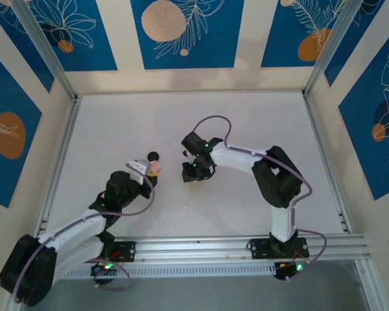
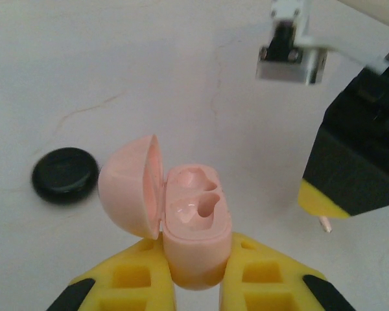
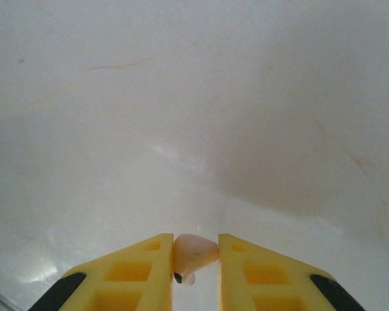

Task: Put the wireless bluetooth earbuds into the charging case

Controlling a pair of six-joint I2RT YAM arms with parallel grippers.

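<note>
Pinching a glossy pale-pink earbud point(image 3: 194, 253), right fingers point(image 3: 137, 273) mirror left fingers point(image 2: 131, 280) clamping the open pink case point(image 2: 193, 223).

Showing pale pink on charging case point(image 2: 191, 233) and earbud point(image 3: 196, 251). Showing glossy black on round case point(image 2: 65, 175). Wearing yellow, going black at rear, on left fingers point(image 2: 136, 278) and right fingers point(image 3: 139, 272). Reading off-white on table point(image 1: 259, 123). Carrying white leaf outlines and orange discs over blue on wall panels point(image 1: 201, 39).

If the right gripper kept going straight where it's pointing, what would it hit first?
Probably the bare table: the right gripper, shut on a pink earbud, points at it; depth is unclear.
</note>
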